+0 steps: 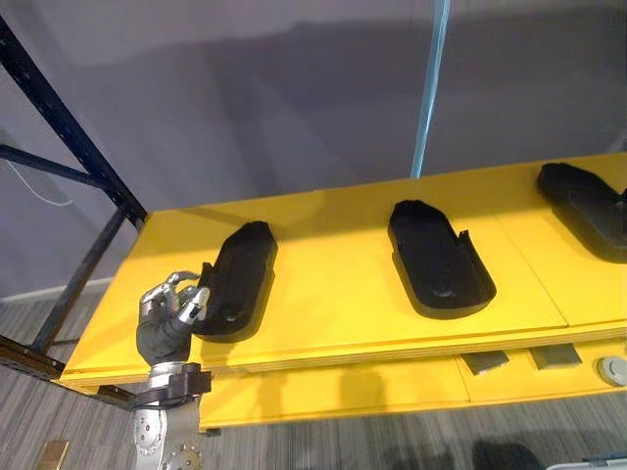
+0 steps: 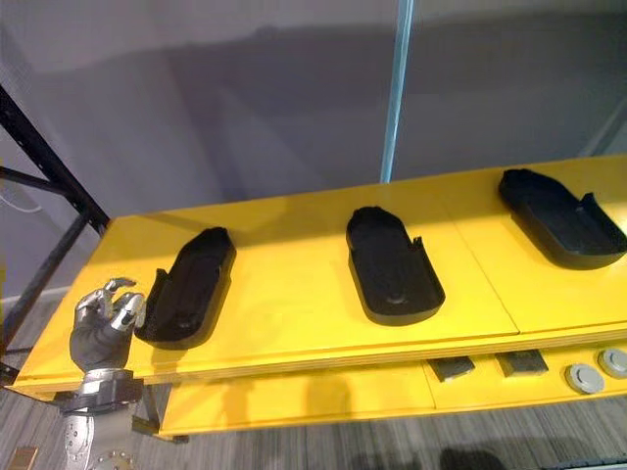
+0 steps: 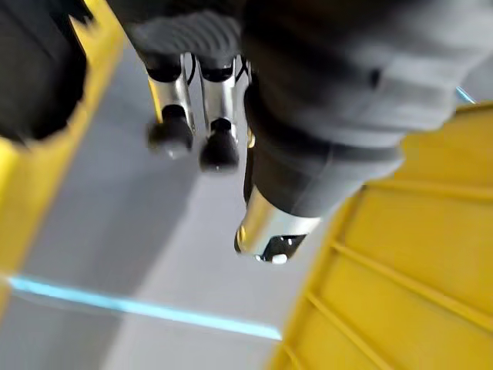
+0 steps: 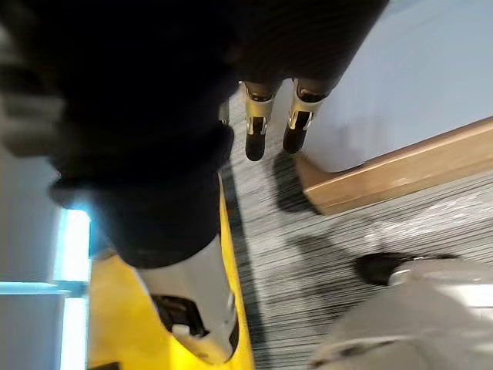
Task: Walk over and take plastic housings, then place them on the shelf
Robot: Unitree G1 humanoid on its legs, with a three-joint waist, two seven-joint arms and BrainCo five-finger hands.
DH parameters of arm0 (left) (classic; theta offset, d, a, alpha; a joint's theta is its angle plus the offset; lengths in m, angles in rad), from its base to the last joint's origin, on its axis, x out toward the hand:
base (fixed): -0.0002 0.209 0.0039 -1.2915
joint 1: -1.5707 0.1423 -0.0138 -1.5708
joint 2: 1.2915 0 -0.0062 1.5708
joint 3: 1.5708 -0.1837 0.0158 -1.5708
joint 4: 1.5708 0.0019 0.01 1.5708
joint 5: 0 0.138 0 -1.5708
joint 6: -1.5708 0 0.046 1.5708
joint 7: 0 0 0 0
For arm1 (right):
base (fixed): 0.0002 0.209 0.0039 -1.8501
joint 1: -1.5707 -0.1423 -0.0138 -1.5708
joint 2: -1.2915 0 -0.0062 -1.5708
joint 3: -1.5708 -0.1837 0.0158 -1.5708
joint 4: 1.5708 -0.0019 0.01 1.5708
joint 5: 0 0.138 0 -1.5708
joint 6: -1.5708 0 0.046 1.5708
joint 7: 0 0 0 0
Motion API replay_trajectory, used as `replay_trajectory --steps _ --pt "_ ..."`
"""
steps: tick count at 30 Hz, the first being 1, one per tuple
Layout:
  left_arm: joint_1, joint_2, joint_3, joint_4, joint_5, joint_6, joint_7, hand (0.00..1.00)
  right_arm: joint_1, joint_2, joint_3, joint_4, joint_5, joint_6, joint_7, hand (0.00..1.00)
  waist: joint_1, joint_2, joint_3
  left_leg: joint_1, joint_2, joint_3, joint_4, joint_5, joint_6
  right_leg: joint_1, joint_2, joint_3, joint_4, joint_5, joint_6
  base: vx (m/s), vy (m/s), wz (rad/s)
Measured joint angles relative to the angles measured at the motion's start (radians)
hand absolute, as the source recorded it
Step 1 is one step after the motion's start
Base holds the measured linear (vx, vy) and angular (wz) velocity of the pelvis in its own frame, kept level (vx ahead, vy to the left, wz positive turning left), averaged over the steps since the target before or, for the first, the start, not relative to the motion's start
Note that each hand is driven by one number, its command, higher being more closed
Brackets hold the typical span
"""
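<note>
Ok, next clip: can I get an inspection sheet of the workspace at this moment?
Surface: yellow shelf board, flat, with a lower level just beneath.
Job's things: left housing, middle housing, right housing, all black plastic, lying apart on the board.
Clutter: small grey blocks and round discs on the lower level.
Hands: left hand at the left housing's edge, fingers loosely curled, not gripping; right hand over the floor, holding nothing.
Cables: thin pale wire on the wall.
Surroundings: dark rack frame, grey wall, light blue strip, wood-grain floor.
</note>
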Motion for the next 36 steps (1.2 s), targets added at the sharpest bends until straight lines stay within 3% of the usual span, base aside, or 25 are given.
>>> replay_trajectory --steps 5,7,8,10,12,13,14,15,16,18,19,20,21,22,24,26,28,29,30,31,32,33,34,35,36 --pt "0.023 -0.083 -0.104 0.004 0.084 -0.005 0.104 0.00 -0.025 0.013 0.008 -0.004 0.000 -0.029 -0.048 0.00 0.014 -0.003 -0.032 0.031 0.009 0.012 0.003 -0.010 -0.004 0.027 0.009 0.011 -0.006 -0.001 0.001 -0.02 0.001 -0.06" --pt "0.037 -0.093 -0.103 0.026 0.101 -0.013 0.142 0.00 -0.032 0.014 0.019 -0.019 -0.001 -0.039 -0.064 0.00 0.021 -0.011 -0.034 0.022 0.027 0.022 0.069 -0.048 -0.008 0.021 0.017 0.038 -0.007 -0.001 0.001 -0.04 -0.008 -0.39" --pt "0.057 -0.097 -0.100 0.038 0.119 -0.024 0.168 0.00 -0.034 0.006 0.045 -0.033 -0.002 -0.044 -0.069 0.00 0.029 -0.015 -0.038 0.003 0.050 0.028 0.156 -0.098 -0.007 0.012 0.029 0.073 -0.006 -0.004 0.004 -0.04 -0.032 -0.91" --pt "0.092 -0.107 -0.089 0.037 0.187 -0.053 0.217 0.00 -0.044 -0.014 0.088 -0.059 -0.023 -0.056 -0.069 0.00 0.048 -0.017 -0.038 -0.028 0.067 -0.059 0.289 -0.166 0.054 -0.013 0.049 0.169 -0.006 0.000 -0.007 -0.03 -0.064 -1.36" --pt "0.119 -0.111 -0.055 0.020 0.245 -0.094 0.262 0.00 -0.057 -0.031 0.135 -0.072 -0.039 -0.088 -0.071 0.00 0.055 -0.029 -0.045 -0.080 0.030 -0.282 0.435 -0.217 0.107 -0.080 0.059 0.322 0.014 0.023 -0.022 -0.04 -0.011 -1.72" --pt "0.125 -0.113 -0.049 0.004 0.253 -0.106 0.265 0.00 -0.065 -0.035 0.138 -0.080 -0.037 -0.093 -0.073 0.00 0.059 -0.030 -0.046 -0.087 0.008 -0.347 0.456 -0.269 0.096 -0.107 0.062 0.367 0.028 0.025 -0.017 -0.07 0.154 -2.02" --pt "0.135 -0.114 -0.043 -0.046 0.279 -0.139 0.274 0.00 -0.076 -0.041 0.137 -0.097 -0.014 -0.094 -0.084 0.00 0.076 -0.028 -0.046 -0.082 -0.048 -0.461 0.473 -0.338 0.054 -0.175 0.093 0.474 0.068 0.030 -0.011 -0.06 0.197 -2.04" --pt "0.123 -0.112 -0.046 -0.076 0.301 -0.158 0.280 0.00 -0.080 -0.036 0.130 -0.119 0.006 -0.095 -0.095 0.00 0.077 -0.027 -0.047 -0.075 -0.050 -0.479 0.473 -0.384 0.057 -0.211 0.124 0.527 0.090 0.042 0.004 -0.07 0.265 -2.21" --pt "0.082 -0.114 -0.061 -0.088 0.314 -0.168 0.286 0.00 -0.057 -0.027 0.115 -0.190 0.044 -0.096 -0.119 0.00 0.056 -0.030 -0.046 -0.044 -0.048 -0.486 0.463 -0.426 0.029 -0.231 0.147 0.572 0.107 0.055 0.021 -0.08 0.268 -1.42" --pt "0.022 -0.110 -0.078 -0.079 0.314 -0.167 0.309 0.00 -0.001 -0.002 0.083 -0.313 0.079 -0.105 -0.144 0.00 0.023 -0.054 -0.029 -0.004 -0.053 -0.408 0.464 -0.483 0.028 -0.248 0.155 0.609 0.117 0.087 0.022 -0.13 0.341 -1.53" --pt "-0.014 -0.094 -0.079 -0.066 0.312 -0.168 0.348 0.00 0.028 0.029 0.055 -0.367 0.087 -0.115 -0.159 0.00 0.025 -0.079 -0.010 0.042 -0.053 -0.297 0.478 -0.502 0.040 -0.265 0.160 0.565 0.140 0.131 -0.003 -0.16 0.278 -1.78" --pt "-0.020 -0.090 -0.078 -0.063 0.312 -0.168 0.360 0.00 0.034 0.035 0.049 -0.375 0.087 -0.119 -0.159 0.00 0.026 -0.082 -0.008 0.051 -0.052 -0.275 0.478 -0.504 0.044 -0.268 0.159 0.545 0.139 0.145 -0.009 -0.19 0.236 -2.11" --pt "-0.036 -0.083 -0.068 -0.062 0.317 -0.168 0.410 0.00 0.043 0.050 0.033 -0.392 0.083 -0.127 -0.158 0.00 0.022 -0.085 -0.006 0.080 -0.051 -0.186 0.463 -0.507 0.053 -0.272 0.136 0.423 0.098 0.202 -0.058 -0.19 0.180 -1.63" --pt "-0.052 -0.080 -0.050 -0.062 0.334 -0.167 0.444 0.00 0.045 0.057 0.018 -0.395 0.082 -0.126 -0.156 0.00 0.013 -0.087 -0.004 0.086 -0.048 -0.123 0.453 -0.498 0.067 -0.305 0.106 0.313 0.144 0.192 -0.069 -0.17 0.162 -1.86" --pt "-0.066 -0.094 -0.025 -0.065 0.346 -0.170 0.469 0.00 0.045 0.060 0.003 -0.395 0.067 -0.125 -0.157 0.00 0.010 -0.085 -0.005 0.098 -0.043 -0.031 0.411 -0.468 0.073 -0.357 0.065 0.179 0.318 0.137 -0.103 -0.10 0.070 -1.37" --pt "-0.068 -0.116 -0.025 -0.065 0.348 -0.173 0.467 0.00 0.045 0.066 0.004 -0.391 0.010 -0.123 -0.163 0.00 0.009 -0.085 -0.006 0.107 -0.023 0.043 0.372 -0.436 0.058 -0.358 0.029 0.103 0.501 -0.002 -0.151 -0.07 -0.075 -1.26" --pt "-0.069 -0.145 -0.044 -0.061 0.349 -0.170 0.469 0.00 0.035 0.072 0.008 -0.359 -0.018 -0.124 -0.170 0.00 0.009 -0.106 -0.008 0.121 -0.022 0.082 0.364 -0.423 0.046 -0.361 0.012 0.053 0.536 -0.024 -0.146 -0.05 -0.162 -1.03" --pt "-0.075 -0.163 -0.065 -0.038 0.351 -0.170 0.468 0.00 0.032 0.073 0.006 -0.338 -0.017 -0.124 -0.175 0.00 0.008 -0.106 -0.014 0.117 -0.043 0.045 0.331 -0.432 0.050 -0.350 0.045 0.034 0.465 -0.012 -0.129 -0.06 -0.044 -1.29" --pt "-0.095 -0.157 -0.080 -0.014 0.363 -0.167 0.463 0.00 -0.001 0.068 0.003 -0.293 -0.019 -0.125 -0.180 0.00 0.026 -0.079 -0.026 0.108 -0.064 -0.025 0.285 -0.419 0.073 -0.317 0.108 0.069 0.306 0.023 -0.118 -0.06 -0.011 -1.57" --pt "-0.106 -0.160 -0.075 0.001 0.374 -0.166 0.460 0.00 -0.023 0.067 -0.007 -0.270 -0.021 -0.125 -0.183 0.00 0.037 -0.057 -0.030 0.107 -0.038 -0.004 0.266 -0.409 0.076 -0.332 0.135 0.061 0.315 0.026 -0.137 -0.05 -0.008 -1.39" --pt "-0.132 -0.152 -0.074 0.036 0.383 -0.161 0.458 0.00 -0.034 0.081 -0.032 -0.245 -0.022 -0.125 -0.196 0.00 0.010 -0.067 -0.031 0.107 -0.033 0.032 0.253 -0.377 0.059 -0.347 0.084 0.030 0.494 -0.063 -0.178 0.00 -0.108 -0.89" --pt "-0.128 -0.158 -0.072 0.046 0.388 -0.160 0.459 0.00 -0.027 0.071 -0.049 -0.215 -0.024 -0.125 -0.200 0.00 -0.002 -0.071 -0.032 0.125 -0.036 0.056 0.237 -0.366 0.047 -0.299 0.026 -0.002 0.526 -0.129 -0.129 0.02 -0.147 -0.64" --pt "-0.120 -0.164 -0.071 0.045 0.388 -0.161 0.459 0.00 -0.026 0.066 -0.057 -0.202 -0.024 -0.125 -0.199 0.00 0.001 -0.078 -0.040 0.132 -0.036 0.081 0.237 -0.366 0.045 -0.280 0.016 -0.004 0.494 -0.153 -0.095 0.09 -0.234 -0.84" --pt "-0.113 -0.166 -0.049 0.052 0.388 -0.162 0.458 0.00 -0.025 0.054 -0.059 -0.196 -0.025 -0.124 -0.196 0.00 0.005 -0.087 -0.047 0.129 -0.028 0.115 0.239 -0.368 0.029 -0.247 0.041 -0.015 0.382 -0.196 -0.084 0.12 -0.269 -0.87" --pt "-0.112 -0.182 -0.042 0.079 0.386 -0.146 0.454 0.00 -0.025 0.031 -0.068 -0.187 -0.024 -0.124 -0.185 0.00 0.000 -0.039 -0.060 0.105 0.013 0.117 0.242 -0.353 0.044 -0.220 0.118 -0.024 0.261 -0.124 -0.105 0.12 -0.275 -0.81"
